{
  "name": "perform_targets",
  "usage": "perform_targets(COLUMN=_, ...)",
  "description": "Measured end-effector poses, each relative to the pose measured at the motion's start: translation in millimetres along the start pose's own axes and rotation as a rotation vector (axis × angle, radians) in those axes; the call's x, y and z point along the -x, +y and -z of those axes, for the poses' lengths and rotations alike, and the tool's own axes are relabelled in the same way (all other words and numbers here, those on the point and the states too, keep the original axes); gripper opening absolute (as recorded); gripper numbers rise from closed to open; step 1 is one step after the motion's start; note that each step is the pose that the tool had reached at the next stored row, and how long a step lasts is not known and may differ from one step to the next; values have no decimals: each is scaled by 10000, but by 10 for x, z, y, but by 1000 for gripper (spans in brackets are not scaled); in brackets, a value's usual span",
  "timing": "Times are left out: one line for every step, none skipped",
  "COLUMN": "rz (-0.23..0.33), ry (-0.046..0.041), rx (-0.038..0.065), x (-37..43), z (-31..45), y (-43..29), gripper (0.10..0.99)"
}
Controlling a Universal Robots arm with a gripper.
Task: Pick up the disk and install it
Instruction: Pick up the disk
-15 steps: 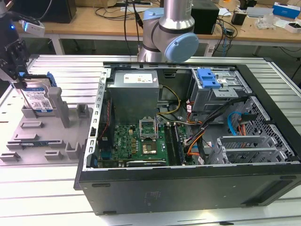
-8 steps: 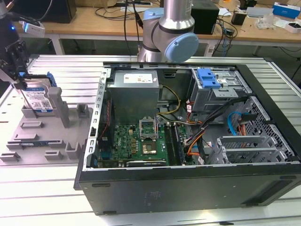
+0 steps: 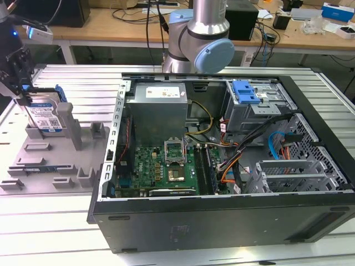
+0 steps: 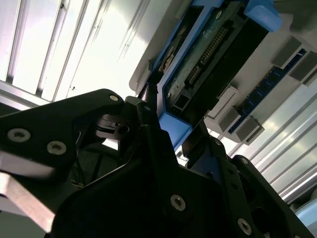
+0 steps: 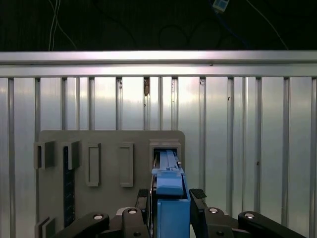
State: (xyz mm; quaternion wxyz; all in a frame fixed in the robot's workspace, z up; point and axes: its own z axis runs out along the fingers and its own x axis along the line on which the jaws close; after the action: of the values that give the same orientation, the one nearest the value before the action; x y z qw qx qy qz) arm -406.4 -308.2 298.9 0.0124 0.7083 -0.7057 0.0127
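The disk (image 3: 44, 117), a silver drive with a white-and-blue label and a blue frame, stands on edge in a slot of the grey holder (image 3: 50, 163) at the exterior view's left. My gripper (image 3: 25, 100) reaches down onto its top edge. In the first wrist view the black fingers (image 5: 198, 194) press against both sides of the disk's blue frame (image 5: 170, 184), and the gripper (image 5: 170, 197) is shut on it. The second wrist view shows the disk's connector edge (image 4: 208, 54) between the fingers, with the gripper (image 4: 171, 126) closed around the blue rim.
An open computer case (image 3: 222, 216) lies at the exterior view's right, with a grey power supply (image 3: 158, 108), a green motherboard (image 3: 161, 166) and a drive cage with a blue latch (image 3: 246, 91). The holder rests on a ribbed metal table (image 5: 247, 148). A cluttered wooden bench (image 3: 111, 25) runs behind.
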Motion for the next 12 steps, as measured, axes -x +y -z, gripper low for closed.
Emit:
perform_targets(rz=1, ry=0, rx=0, x=0, z=0, y=0, gripper=451)
perform_targets(rz=1, ry=0, rx=0, x=0, z=0, y=0, gripper=451)
perform_targets(rz=1, ry=0, rx=0, x=0, z=-1, y=0, gripper=451)
perform_targets(rz=1, ry=0, rx=0, x=0, z=-1, y=0, gripper=451)
perform_targets(rz=0, ry=0, rx=0, x=0, z=-2, y=0, gripper=451)
perform_targets(rz=1, ry=0, rx=0, x=0, z=-2, y=0, gripper=451)
perform_targets(rz=0, ry=0, rx=0, x=-1, z=-2, y=0, gripper=451)
perform_targets(rz=1, ry=0, rx=0, x=-1, z=-3, y=0, gripper=451)
perform_targets(rz=0, ry=0, rx=0, x=-2, z=-3, y=0, gripper=435)
perform_targets(rz=1, ry=0, rx=0, x=-2, z=-4, y=0, gripper=369)
perform_targets(rz=1, ry=0, rx=-1, x=-3, z=-4, y=0, gripper=369)
perform_targets(rz=1, ry=-1, rx=-1, x=-4, z=-5, y=0, gripper=365)
